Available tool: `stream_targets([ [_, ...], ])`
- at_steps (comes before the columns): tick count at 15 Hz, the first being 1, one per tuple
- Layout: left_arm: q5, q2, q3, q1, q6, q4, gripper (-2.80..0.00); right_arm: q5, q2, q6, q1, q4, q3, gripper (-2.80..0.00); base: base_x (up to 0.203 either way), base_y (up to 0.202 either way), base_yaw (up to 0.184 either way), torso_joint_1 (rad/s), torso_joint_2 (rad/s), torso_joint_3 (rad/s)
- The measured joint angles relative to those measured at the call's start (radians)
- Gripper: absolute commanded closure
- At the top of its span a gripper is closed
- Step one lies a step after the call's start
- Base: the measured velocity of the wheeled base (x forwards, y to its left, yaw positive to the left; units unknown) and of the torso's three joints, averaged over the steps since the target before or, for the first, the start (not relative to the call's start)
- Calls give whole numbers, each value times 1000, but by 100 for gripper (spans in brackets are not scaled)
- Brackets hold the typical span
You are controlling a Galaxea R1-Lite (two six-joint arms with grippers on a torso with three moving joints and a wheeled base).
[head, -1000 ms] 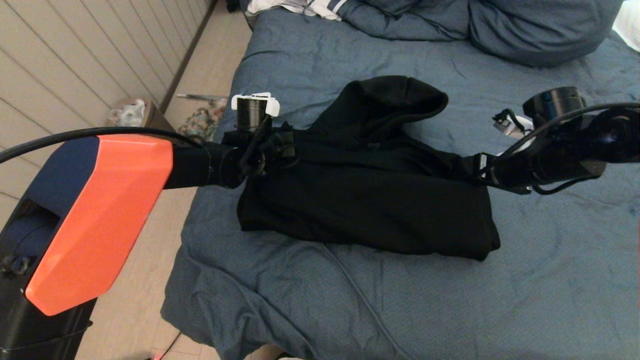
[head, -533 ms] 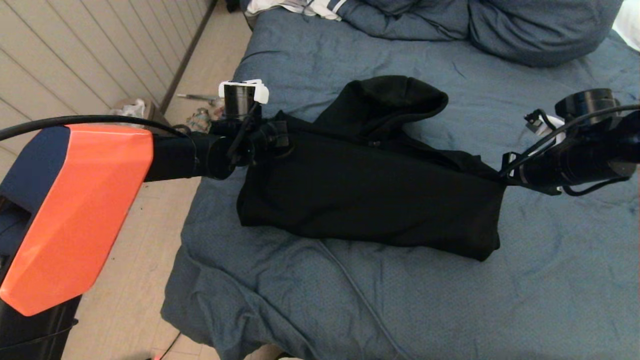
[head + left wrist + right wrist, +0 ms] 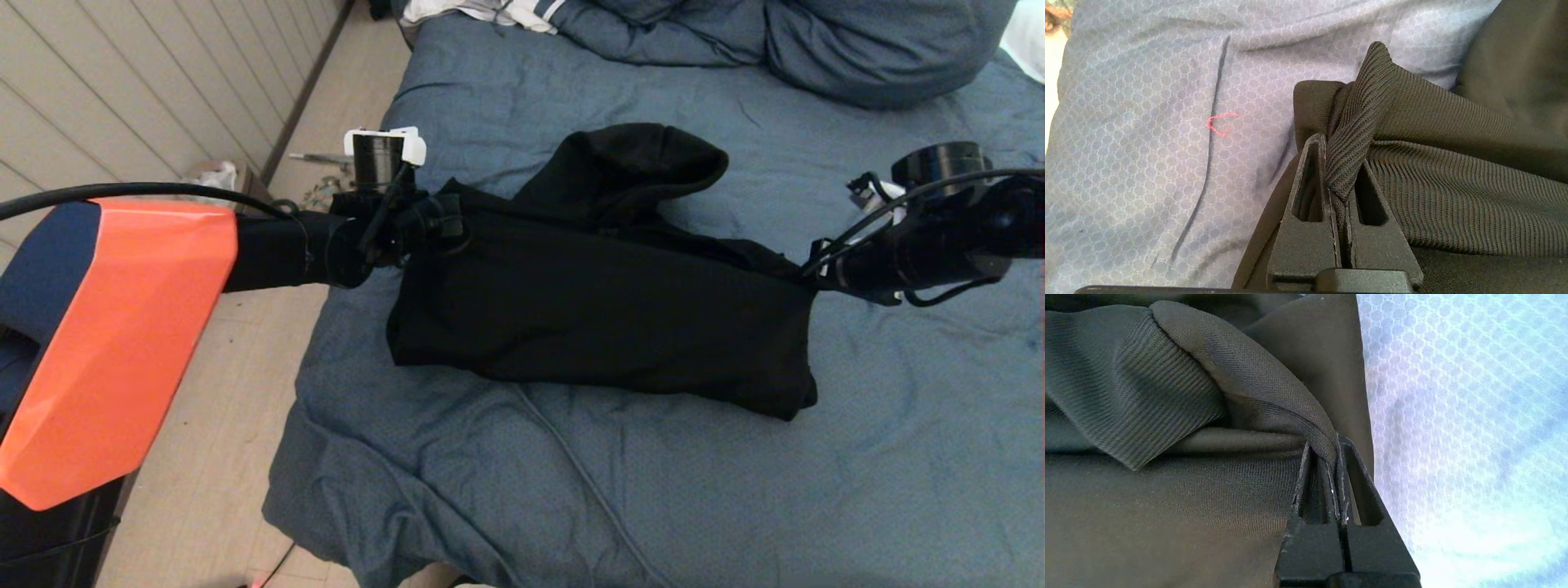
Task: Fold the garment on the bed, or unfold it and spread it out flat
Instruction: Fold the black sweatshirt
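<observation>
The garment (image 3: pixel 604 318), a black hooded sweatshirt, lies folded across the middle of the bed (image 3: pixel 571 490), its hood (image 3: pixel 645 159) towards the pillows. My left gripper (image 3: pixel 445 224) is shut on the garment's left end, pinching a fold of ribbed hem (image 3: pixel 1355 122) between its fingers (image 3: pixel 1310 171). At the right end my right gripper (image 3: pixel 808 273) is shut on a smooth fabric edge (image 3: pixel 1274 396). The upper edge runs taut between the two grippers, raised a little off the bed. In the wrist views the left gripper (image 3: pixel 1340 163) and right gripper (image 3: pixel 1327 451) both grip the black garment.
Blue pillows (image 3: pixel 882 49) and a white striped cloth (image 3: pixel 490 12) lie at the far end of the bed. The bed's left edge drops to a wooden floor with clutter (image 3: pixel 212 184) by the wall. A red thread (image 3: pixel 1220 122) lies on the duvet.
Both grippers have drawn apart, the left one leftward and farther away, the right one rightward. The held upper edge of the garment has gone from sagging to taut.
</observation>
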Motion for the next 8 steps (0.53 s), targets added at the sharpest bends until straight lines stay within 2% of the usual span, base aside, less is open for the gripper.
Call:
stream_targets([
  [3,1,15,0,4,7,-1,0,-2,61,1,4,-50,-34,0,0,0,0,0,0,0],
  [8,12,21,1,4,34,31,0,-1,78,7,15,-53,-39,0,0,0,0,0,0,0],
])
